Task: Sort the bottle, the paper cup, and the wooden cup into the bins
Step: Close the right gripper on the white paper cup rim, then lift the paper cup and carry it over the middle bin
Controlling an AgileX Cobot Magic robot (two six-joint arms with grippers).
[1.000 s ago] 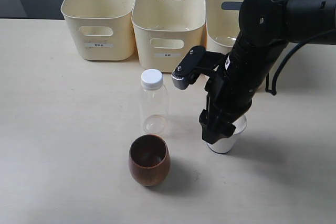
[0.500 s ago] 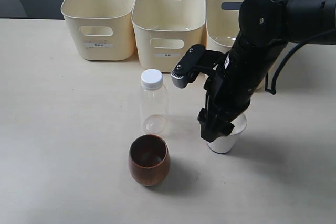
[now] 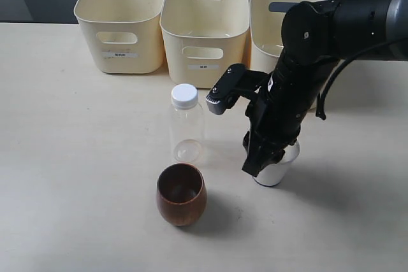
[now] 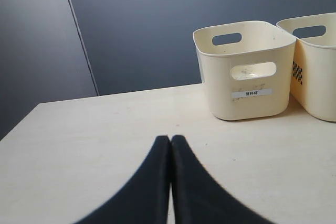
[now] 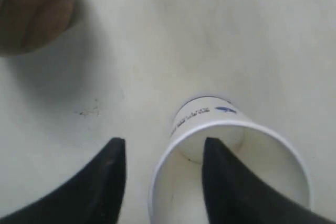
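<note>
Closest to the camera, the wooden cup (image 3: 182,193) stands upright on the table (image 3: 76,157) with nothing touching it, so my guess is it's waiting its turn.

At about 3 o'clock from it is the paper cup (image 3: 279,174), also upright, and that's where the action is. The right gripper (image 5: 164,148) comes down on it from above, with one finger inside the cup and the other outside. In the wrist view there's a visible gap between the outer finger and the cup wall, so the jaws straddle the rim but aren't pinching it yet. Makes sense to me: a thin tapered cup is easier to grab by its wall than to squeeze around the whole body.

At 12 o'clock from the wooden cup, just behind it, the bottle (image 3: 186,128) stands with its white cap on. It's well clear of the arm.

Furthest back, at 12 o'clock across the table, the three bins (image 3: 233,55) sit side by side with their tops open, ready for drops. From here all three look empty, though the arm hides part of the right-hand one.

The left gripper (image 4: 170,145) has its fingers pressed together on nothing and points across the table toward the back wall, left of the bins. It's probably parked out of the way.
</note>
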